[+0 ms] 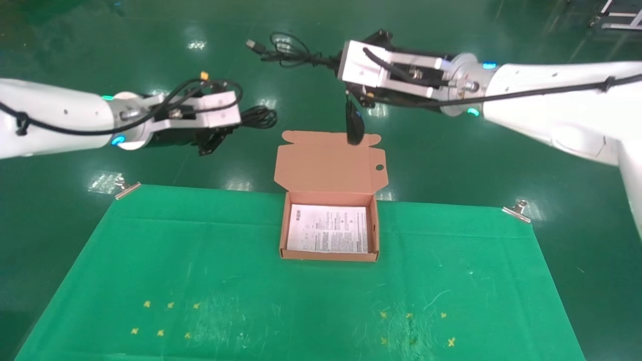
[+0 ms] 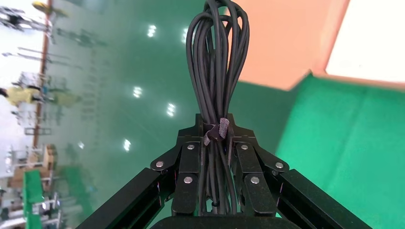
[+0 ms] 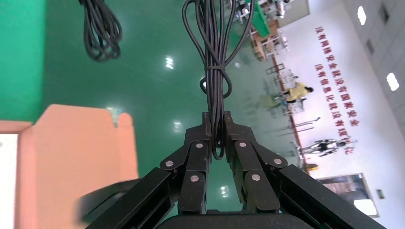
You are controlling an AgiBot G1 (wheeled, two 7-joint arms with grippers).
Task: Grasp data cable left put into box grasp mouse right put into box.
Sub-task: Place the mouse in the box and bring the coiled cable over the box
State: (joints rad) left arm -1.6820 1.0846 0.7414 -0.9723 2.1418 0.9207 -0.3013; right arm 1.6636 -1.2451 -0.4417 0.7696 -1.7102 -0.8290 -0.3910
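In the head view, the box (image 1: pixel 329 231) sits open at the far edge of the green cloth (image 1: pixel 200 271). It is flat, orange-brown cardboard. Its lid (image 1: pixel 328 163) is flipped back toward 12 o'clock and has a small round hole. A white printed sheet (image 1: pixel 328 228) lies inside. Two metal clips (image 1: pixel 125 188) hold the cloth's far corners. The data cable (image 1: pixel 257 117) is a black looped bundle, up in the air at about 10 o'clock from the box. It sticks out of the left gripper (image 1: pixel 220 138). The mouse (image 1: pixel 355 125) is black and hangs in the air over the far edge of the lid, at 12 o'clock from the box. Its cord (image 1: pixel 286 50) is bunched and sticks out past the right gripper (image 1: pixel 351 82), with a silver plug at the end. Nothing blocks the open box.

In the left wrist view, the left gripper (image 2: pixel 217 138) has its black fingers (image 2: pixel 188 167) squeezed together on the data cable (image 2: pixel 217 62). A small strap ties the bundle just at the fingertips. The orange box lid (image 2: pixel 291 38) and the green cloth (image 2: pixel 353 143) lie beyond.

In the right wrist view, the right gripper (image 3: pixel 217 131) is pinched tight on the mouse's cord (image 3: pixel 215 47), not on the mouse body. The mouse (image 3: pixel 107 198) is a dark blur hanging beside the fingers. The box lid (image 3: pixel 76 148) is beyond it. The data cable (image 3: pixel 100 28) hangs farther off.
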